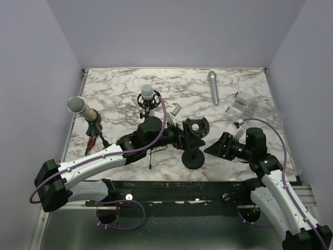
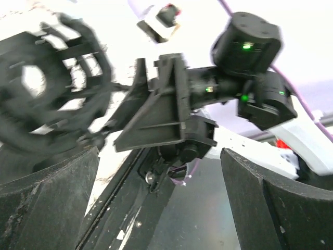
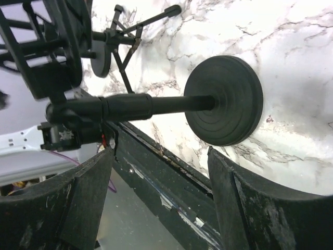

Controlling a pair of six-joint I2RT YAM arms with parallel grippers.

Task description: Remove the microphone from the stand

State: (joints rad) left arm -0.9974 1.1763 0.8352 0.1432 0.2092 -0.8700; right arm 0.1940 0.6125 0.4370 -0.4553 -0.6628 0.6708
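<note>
Two arms reach in from the near edge of the marble worktop (image 1: 119, 83). The right gripper (image 1: 216, 147) sits low beside the one round-based stand (image 1: 193, 159). In the right wrist view its two fingers (image 3: 260, 208) are spread apart and grip nothing, and the stand's pole and disc base lie just beyond them, untouched. The left gripper (image 1: 183, 136) faces it from the other side of the stand. Its two fingers (image 2: 47, 203) are also wide apart and hold nothing, and the stand's black cage cradle (image 1: 197, 126) sits blurred outside them at the left of that wrist view.

There are three microphones. Further back on the left, the mesh-headed microphone (image 1: 77, 104) leans in a red-and-black tripod (image 1: 94, 134). Near the middle, the small microphone (image 1: 148, 92) stands upright in its own mount, with its foot hidden behind the left arm. The small white block (image 1: 176, 109) just to its right is the left arm's wrist camera. At the far side, the grey microphone (image 1: 213, 87) lies flat on the worktop, loose and well apart from all three stands. To its right, nearer the wall, is a cluster of clear plastic packets (image 1: 245, 107).
</note>
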